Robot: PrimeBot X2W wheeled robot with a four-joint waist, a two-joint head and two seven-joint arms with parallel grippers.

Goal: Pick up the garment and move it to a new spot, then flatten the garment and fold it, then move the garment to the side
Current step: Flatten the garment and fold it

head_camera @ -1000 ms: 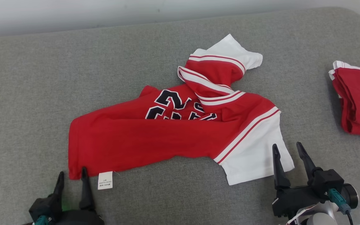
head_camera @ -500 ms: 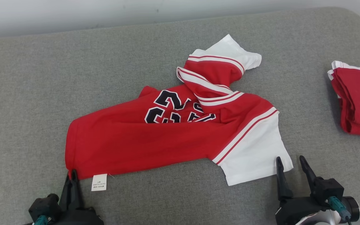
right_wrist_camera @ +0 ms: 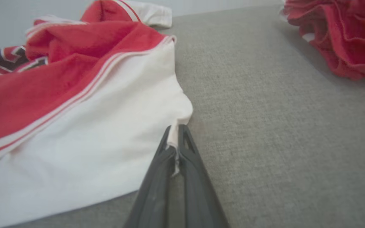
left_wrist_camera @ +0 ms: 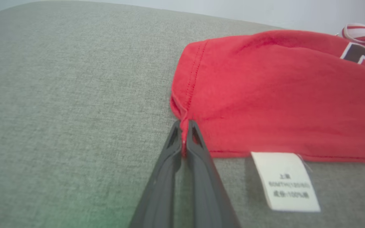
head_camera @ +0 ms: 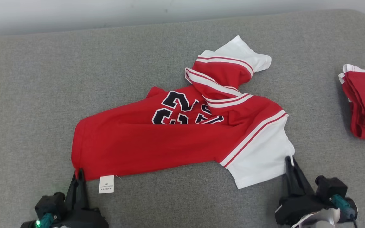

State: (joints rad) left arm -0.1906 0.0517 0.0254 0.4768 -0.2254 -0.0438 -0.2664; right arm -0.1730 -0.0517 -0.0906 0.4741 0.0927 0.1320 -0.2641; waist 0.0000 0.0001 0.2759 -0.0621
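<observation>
Pinching the shirt at two points, both grippers are closed on cloth. Left gripper: the two dark fingers are pressed together, with the corner of the red hem caught between their tips. Right gripper: fingers likewise together, clamping the outer corner of the white sleeve. Just beside the left gripper, a white label hangs from the hem and lies flat on the grey cushion. It carries three lines of small dark print; the last includes "100%", and the rest is too blurred to read. On the chest, large black lettering edged in white is partly buried in folds; a "2" can be made out. The shirt lies crumpled across the middle of the cushion, its far sleeve twisted over. A second red garment sits well apart at the right edge.
</observation>
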